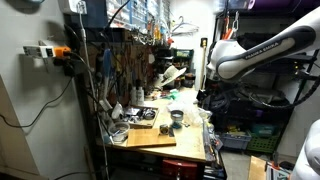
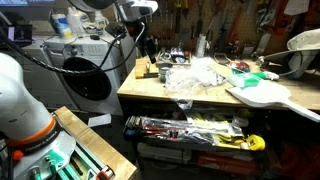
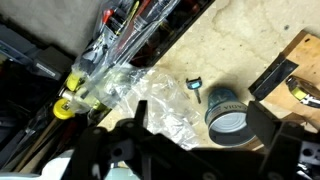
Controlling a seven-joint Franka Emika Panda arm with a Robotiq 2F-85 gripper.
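The wrist view alone shows the hand point(image 3: 200, 128) spread open over the bench point(image 3: 240, 50). The grey cup point(image 3: 228, 115), at its 2 o'clock, seemingly stands upright, axis vertical, with crumpled plastic point(image 3: 150, 100) at 9 o'clock.

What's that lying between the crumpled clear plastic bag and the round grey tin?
In the wrist view, a small dark piece with a blue tip lies between the plastic bag and the tin.
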